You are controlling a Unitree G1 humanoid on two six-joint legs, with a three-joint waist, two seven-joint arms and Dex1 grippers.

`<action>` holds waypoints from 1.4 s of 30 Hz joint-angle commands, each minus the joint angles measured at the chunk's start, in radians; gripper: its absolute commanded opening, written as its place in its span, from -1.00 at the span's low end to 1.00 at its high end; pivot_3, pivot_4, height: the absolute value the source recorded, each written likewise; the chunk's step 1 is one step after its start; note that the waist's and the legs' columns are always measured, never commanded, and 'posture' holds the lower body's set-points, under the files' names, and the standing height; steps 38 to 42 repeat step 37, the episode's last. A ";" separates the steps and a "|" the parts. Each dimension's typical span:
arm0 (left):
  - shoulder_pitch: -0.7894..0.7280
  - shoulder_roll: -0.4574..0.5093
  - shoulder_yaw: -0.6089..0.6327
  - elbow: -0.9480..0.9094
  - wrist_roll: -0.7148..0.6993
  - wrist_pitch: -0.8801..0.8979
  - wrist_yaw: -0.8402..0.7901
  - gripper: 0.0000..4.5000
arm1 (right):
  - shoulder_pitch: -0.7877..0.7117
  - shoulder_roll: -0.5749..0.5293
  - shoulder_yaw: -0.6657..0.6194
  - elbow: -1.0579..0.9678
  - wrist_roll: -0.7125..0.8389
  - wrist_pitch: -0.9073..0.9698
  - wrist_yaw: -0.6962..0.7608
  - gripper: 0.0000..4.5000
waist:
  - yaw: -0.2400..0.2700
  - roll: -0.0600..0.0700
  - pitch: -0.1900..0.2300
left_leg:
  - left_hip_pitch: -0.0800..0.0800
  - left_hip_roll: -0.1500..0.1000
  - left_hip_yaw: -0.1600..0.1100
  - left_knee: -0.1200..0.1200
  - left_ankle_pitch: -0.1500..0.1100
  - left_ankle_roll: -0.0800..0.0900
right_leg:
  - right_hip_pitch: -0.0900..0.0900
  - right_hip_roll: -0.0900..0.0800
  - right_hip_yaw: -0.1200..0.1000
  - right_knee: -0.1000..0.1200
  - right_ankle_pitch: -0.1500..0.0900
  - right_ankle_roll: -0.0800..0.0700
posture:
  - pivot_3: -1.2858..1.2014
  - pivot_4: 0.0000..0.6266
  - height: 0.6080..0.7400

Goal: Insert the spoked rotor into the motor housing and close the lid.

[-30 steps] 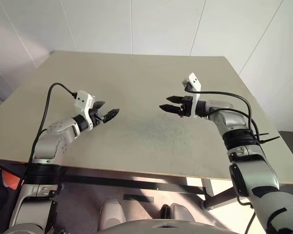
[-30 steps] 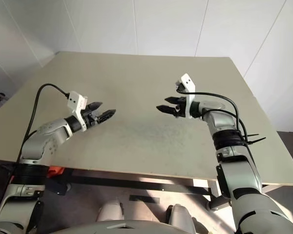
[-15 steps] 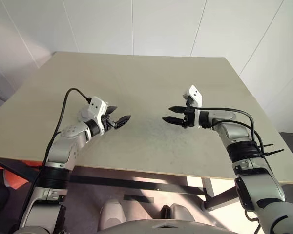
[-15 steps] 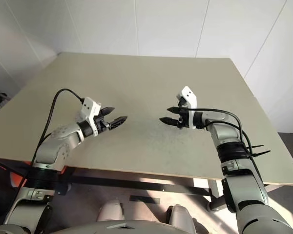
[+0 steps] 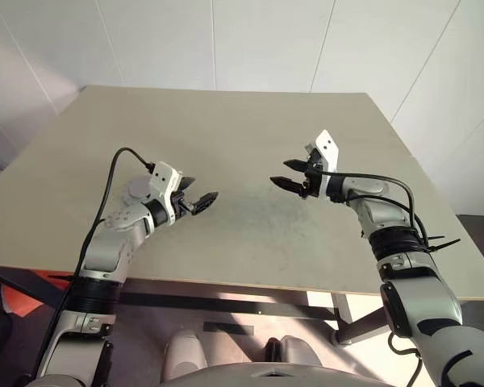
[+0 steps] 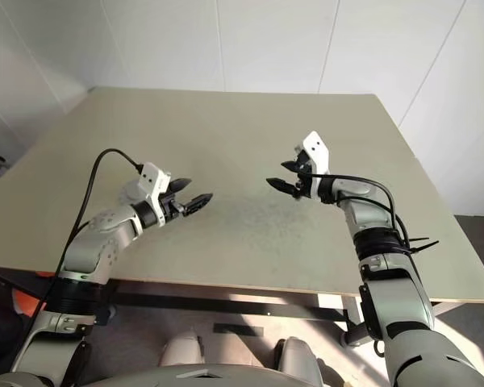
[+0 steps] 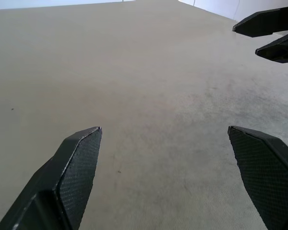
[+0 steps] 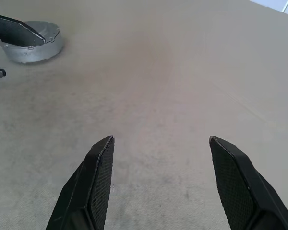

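The motor housing (image 8: 31, 42), a shallow round grey metal cup, sits on the table (image 5: 226, 129) just behind my left wrist; in the head views only its edge (image 5: 131, 189) shows. My left gripper (image 5: 200, 190) hovers open and empty above the table, pointing toward the middle. Opposite it my right gripper (image 5: 281, 172) is open and empty too, pointing back at the left one across a bare gap. In the right wrist view a left finger (image 8: 14, 31) partly covers the housing. The spoked rotor and the lid are out of view.
The beige table runs wide to a white wall (image 5: 266, 40) at the back. A black cable (image 5: 113, 173) arcs from the left wrist camera. The table's front edge (image 5: 226, 282) lies close below both arms.
My left gripper has moved inward toward the table's middle, and the housing's edge now shows behind its wrist. The right gripper has tilted a little while staying in about the same place.
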 commanded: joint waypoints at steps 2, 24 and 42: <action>-0.024 -0.007 0.002 -0.039 0.004 -0.006 0.008 0.99 | -0.036 0.002 -0.032 -0.008 0.018 -0.007 0.007 0.59 | 0.000 0.000 0.000 | 0.000 0.000 0.000 0.000 0.000 0.000 | 0.000 0.000 0.000 0.000 0.000 0.000 | 0.03 -1.00 1.00; -0.035 -0.036 -0.032 -0.033 0.021 -0.003 -0.002 0.99 | -0.011 0.011 -0.004 -0.014 -0.047 -0.066 -0.041 0.59 | 0.000 0.000 0.000 | 0.000 0.000 0.000 0.000 0.000 0.000 | 0.000 0.000 0.000 0.000 0.000 0.000 | 0.03 -1.00 1.00; -0.071 -0.053 -0.039 0.030 0.043 -0.029 -0.007 0.99 | -0.046 0.003 0.000 0.012 -0.085 -0.077 -0.061 0.59 | -0.001 0.000 0.000 | -0.001 0.000 0.000 0.000 0.000 0.001 | -0.001 0.000 0.000 -0.001 0.000 0.000 | 0.03 -1.00 1.00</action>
